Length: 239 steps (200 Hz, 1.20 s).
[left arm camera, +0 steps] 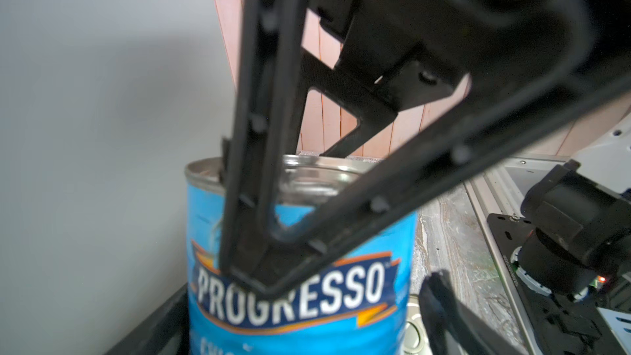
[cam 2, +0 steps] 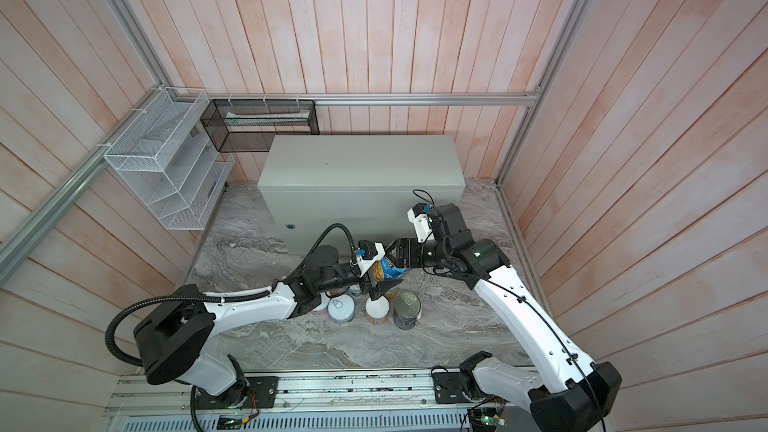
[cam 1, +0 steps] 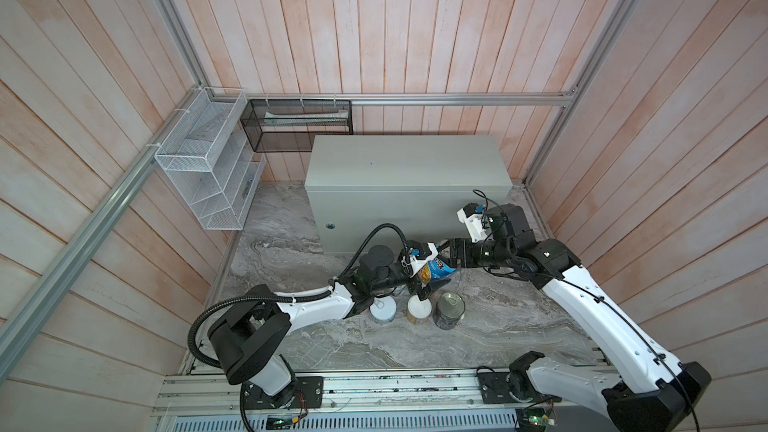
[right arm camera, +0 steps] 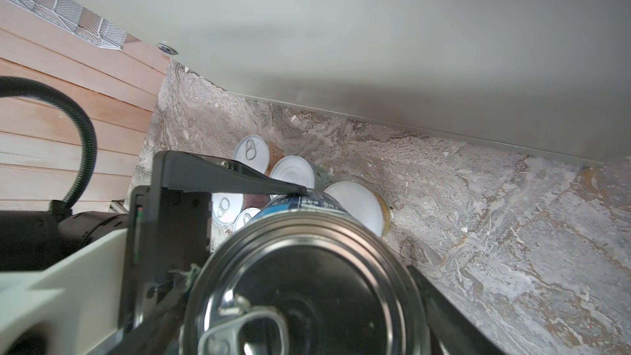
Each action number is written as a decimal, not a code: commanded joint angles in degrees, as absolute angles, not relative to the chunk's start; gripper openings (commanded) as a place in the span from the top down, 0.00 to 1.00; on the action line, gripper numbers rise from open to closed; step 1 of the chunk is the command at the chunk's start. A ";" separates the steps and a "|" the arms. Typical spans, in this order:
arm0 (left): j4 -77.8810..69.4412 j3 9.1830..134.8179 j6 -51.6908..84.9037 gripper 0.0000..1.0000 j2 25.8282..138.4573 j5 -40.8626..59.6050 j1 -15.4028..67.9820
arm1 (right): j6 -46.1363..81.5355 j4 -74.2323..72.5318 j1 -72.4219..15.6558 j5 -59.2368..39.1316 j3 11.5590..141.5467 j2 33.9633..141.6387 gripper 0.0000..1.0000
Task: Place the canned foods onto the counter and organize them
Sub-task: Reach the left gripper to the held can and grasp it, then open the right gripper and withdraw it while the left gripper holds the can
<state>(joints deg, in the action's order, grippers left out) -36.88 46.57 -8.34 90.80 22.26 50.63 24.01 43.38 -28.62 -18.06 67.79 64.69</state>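
Can tilts near counter front, clamped in right end effector; left end effector agape.

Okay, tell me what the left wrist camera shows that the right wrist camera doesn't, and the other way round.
Only the left wrist view shows the Progresso label on the light blue can and one of the right gripper's fingers lying across it. Only the right wrist view shows that can's pull-tab top, plus short pull-tab cans and white-lidded cans standing on the marble surface below. Both show the held can, the counter's grey front and some marble.
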 commanded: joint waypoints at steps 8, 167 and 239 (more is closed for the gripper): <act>-37.70 48.50 -7.55 0.00 93.07 24.29 50.80 | 24.96 35.24 -27.61 -23.11 70.85 61.76 0.46; -37.25 51.28 -3.71 0.38 92.96 19.77 50.73 | 26.19 31.75 -24.66 -26.29 67.30 60.73 0.40; -33.71 52.54 -1.06 0.46 88.10 20.41 50.82 | 27.36 27.33 -24.52 -25.14 63.99 57.11 0.10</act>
